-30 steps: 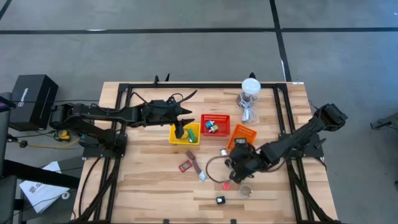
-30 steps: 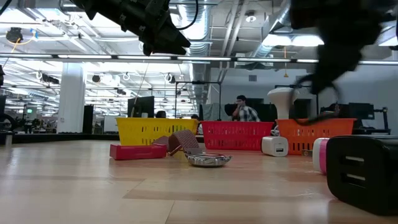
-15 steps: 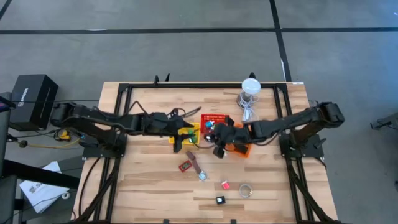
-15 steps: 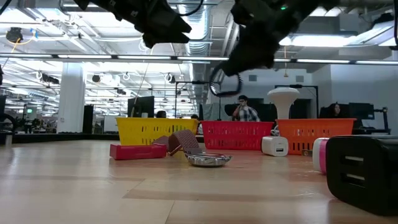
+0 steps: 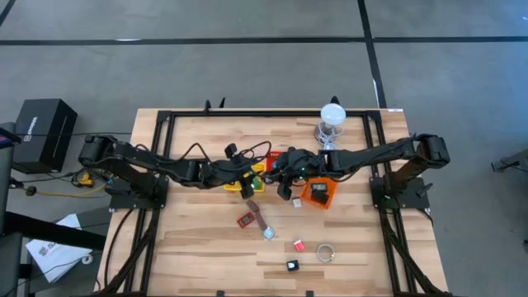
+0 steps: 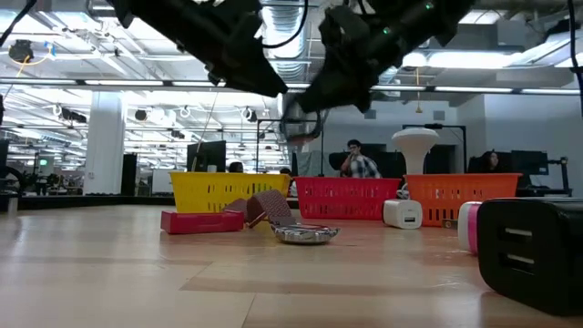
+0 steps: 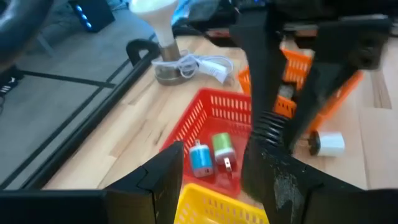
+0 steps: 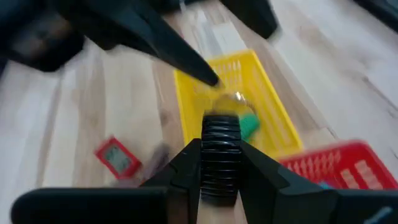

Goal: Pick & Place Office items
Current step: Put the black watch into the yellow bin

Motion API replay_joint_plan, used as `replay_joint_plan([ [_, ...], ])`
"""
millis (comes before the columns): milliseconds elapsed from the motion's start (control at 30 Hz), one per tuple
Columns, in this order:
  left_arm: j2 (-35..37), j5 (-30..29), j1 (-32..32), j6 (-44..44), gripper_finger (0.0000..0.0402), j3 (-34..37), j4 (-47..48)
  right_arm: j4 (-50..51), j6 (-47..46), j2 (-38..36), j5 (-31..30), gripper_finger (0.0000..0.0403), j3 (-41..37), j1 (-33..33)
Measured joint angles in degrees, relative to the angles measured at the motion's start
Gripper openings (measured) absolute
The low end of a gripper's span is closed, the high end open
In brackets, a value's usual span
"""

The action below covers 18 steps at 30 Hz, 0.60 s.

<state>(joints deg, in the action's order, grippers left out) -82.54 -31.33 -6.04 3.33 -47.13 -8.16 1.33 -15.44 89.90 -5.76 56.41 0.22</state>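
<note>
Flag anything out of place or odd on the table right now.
Both grippers crowd the same spot: the left gripper hangs open at the yellow basket while the right gripper, shut on a black ribbed ring, comes over that basket too. A white plug lies on the wood beside the orange basket.

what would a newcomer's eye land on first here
The two dark arms meeting nose to nose over the table's middle: the right gripper holds a black ribbed thing above the yellow basket, with the left gripper open close by. Next, the bright row of baskets: yellow, red basket with a blue and a green item inside, orange basket. Small items lie scattered on the wood nearer the front edge.
</note>
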Motion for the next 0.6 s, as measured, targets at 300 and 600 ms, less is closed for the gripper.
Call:
replay_joint_plan([
  [300,0.00,0.26,0.00,-0.04,0.0176,0.01,-0.21,-2.32,0.00,2.30,0.05,0.0078,0.12,-1.92],
  [600,0.00,0.26,0.00,-0.04,0.0176,0.01,-0.28,-5.30,0.44,2.35,0.63,0.0078,0.19,-3.95],
])
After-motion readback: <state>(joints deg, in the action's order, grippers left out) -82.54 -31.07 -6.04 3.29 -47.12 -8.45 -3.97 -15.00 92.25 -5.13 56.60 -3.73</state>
